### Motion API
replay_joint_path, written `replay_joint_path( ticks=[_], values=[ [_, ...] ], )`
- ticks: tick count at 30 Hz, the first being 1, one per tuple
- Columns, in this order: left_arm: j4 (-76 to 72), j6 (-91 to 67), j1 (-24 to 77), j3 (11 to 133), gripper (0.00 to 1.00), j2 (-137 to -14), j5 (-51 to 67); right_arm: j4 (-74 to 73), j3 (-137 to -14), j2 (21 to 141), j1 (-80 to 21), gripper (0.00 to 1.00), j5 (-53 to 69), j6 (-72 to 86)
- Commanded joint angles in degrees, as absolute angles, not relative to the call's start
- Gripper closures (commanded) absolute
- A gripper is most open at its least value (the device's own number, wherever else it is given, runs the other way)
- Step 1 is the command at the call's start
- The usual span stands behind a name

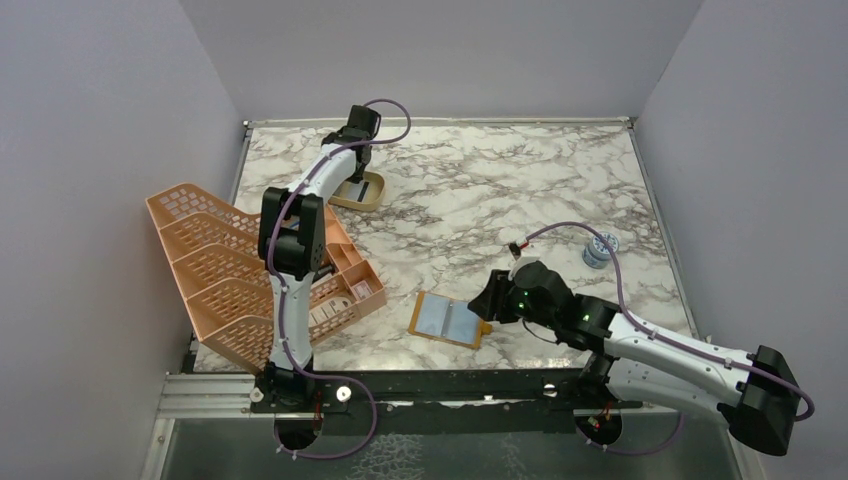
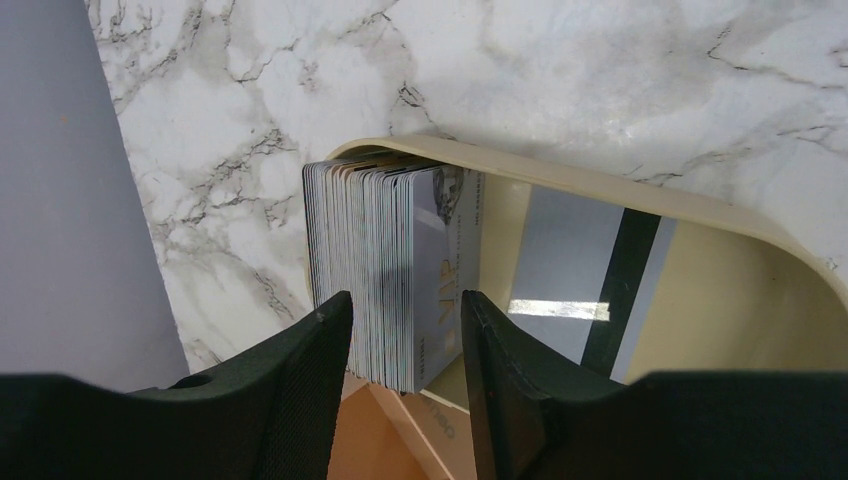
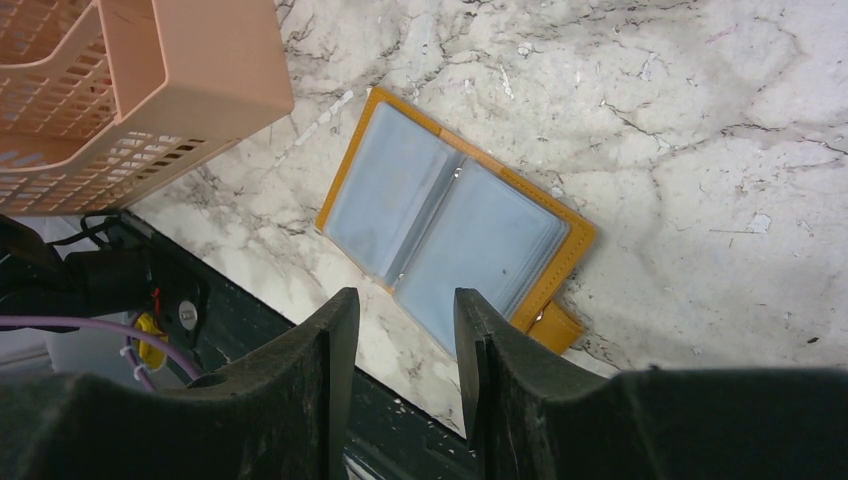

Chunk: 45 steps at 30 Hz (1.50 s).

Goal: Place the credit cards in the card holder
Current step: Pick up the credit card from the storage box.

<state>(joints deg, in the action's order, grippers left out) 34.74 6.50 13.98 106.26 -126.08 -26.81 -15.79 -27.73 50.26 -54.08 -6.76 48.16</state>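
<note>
The likeliest fault is a multiple pick. The credit cards (image 2: pixel 380 250) stand on edge, packed tight, and the left gripper (image 2: pixel 405 297) straddles the stack with its jaws partly apart, so closing could pinch several cards at once or tip the row over. Whether the pads already press on cards cannot be told.

A second risk is that the card holder (image 3: pixel 450 235) lies loose near the near edge of the table (image 1: pixel 500 190). The right gripper (image 3: pixel 400 295) hovers over it with its jaws apart and empty, so a card pushed in could shove it along.

The tan dish (image 2: pixel 600 185), towards the far left corner, holds the upright stack and one flat card (image 2: pixel 560 270) with a dark stripe. The holder lies spread open and its pale pockets look empty. The peach rack (image 1: pixel 220 270) sits at the left edge, and its contents are too small to make out.
</note>
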Motion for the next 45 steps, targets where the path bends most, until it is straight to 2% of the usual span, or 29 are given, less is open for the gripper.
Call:
replay_joint_path(
  ticks=[1, 11, 21, 37, 43, 45],
  values=[
    [34.00, 8.36, 13.89, 108.16, 0.54, -127.67, -30.06, -15.19, -28.76, 49.45, -54.51, 0.59, -6.68, 48.31],
    [34.01, 9.74, 13.89, 109.59, 0.54, -129.42, -32.63, -16.23, -28.39, 47.88, -54.53, 0.59, -7.89, 48.42],
    [33.95, 10.70, 13.89, 110.18, 0.61, -129.82, -33.93, -15.99, -28.19, 47.94, -54.57, 0.59, -7.73, 48.54],
    [34.06, 11.12, 14.28, 109.90, 0.83, -128.90, -32.83, -16.35, -28.04, 47.19, -54.58, 0.60, -7.69, 48.78],
    [34.34, 11.35, 15.29, 109.73, 0.99, -127.56, -32.40, -16.29, -28.06, 47.01, -54.57, 0.60, -7.59, 48.87],
    [34.64, 11.35, 15.82, 109.64, 1.00, -126.84, -32.39, -16.26, -28.12, 46.93, -54.55, 0.60, -7.65, 48.80]
  ],
)
